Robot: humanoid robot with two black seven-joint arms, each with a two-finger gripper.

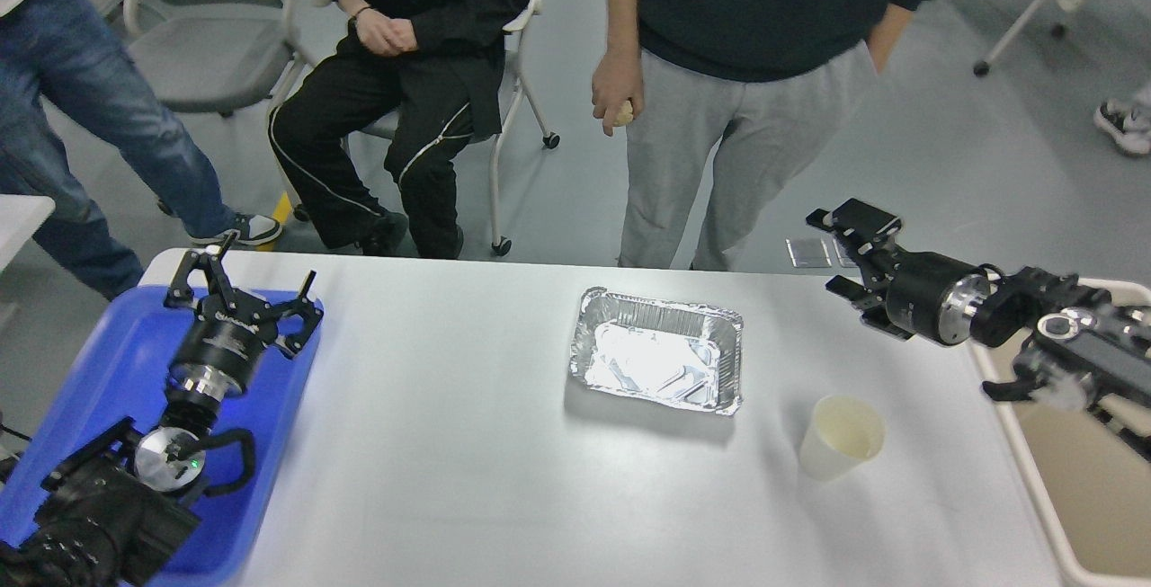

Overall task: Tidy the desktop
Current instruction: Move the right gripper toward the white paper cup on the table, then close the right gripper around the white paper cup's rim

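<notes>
The white bench (pixel 432 443) spreads between the two arms, below and inward of both. The left end effector (pixel 243 286) hangs over the blue tray (pixel 99 362) at the bench's left edge, fingers spread apart and holding nothing. The right end effector (pixel 850 254) hovers above the bench's far right corner, its fingers parted and empty, beside the beige bin (pixel 1052 497). A foil tray (pixel 658 349) lies on the bench well to the left of the right end effector and slightly nearer the robot. A paper cup (pixel 841 436) stands upright nearer still, almost directly below that end effector, well apart from the left one.
</notes>
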